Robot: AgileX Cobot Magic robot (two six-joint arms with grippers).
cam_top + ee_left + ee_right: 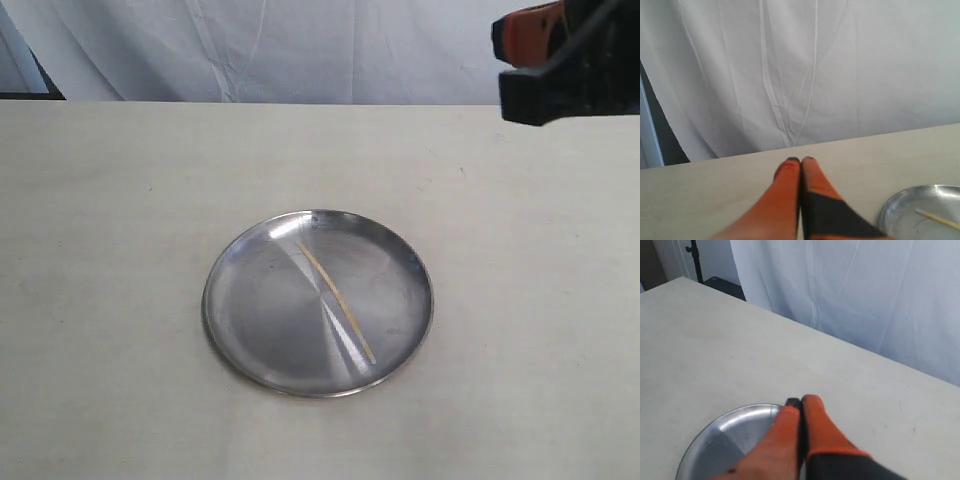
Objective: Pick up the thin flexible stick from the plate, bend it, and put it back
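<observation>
The round silver plate (pixel 250 300) sits in the middle of the pale table. The thin pale yellow stick (pixel 336 299) lies diagonally across the plate's right half. In the left wrist view the plate (pixel 900 210) and one end of the stick (pixel 937 218) show at the lower right. My left gripper (pixel 801 160) is shut and empty, above the table and off to the side of the plate. My right gripper (pixel 801 401) is shut and empty, high above the plate's (pixel 735 432) rim. Part of the right arm (pixel 570 60) shows at the exterior view's top right.
A white cloth backdrop (pixel 260 45) hangs behind the table's far edge. A dark stand (pixel 694 260) is seen beyond the table corner in the right wrist view. The table (pixel 100 250) spreads bare around the plate.
</observation>
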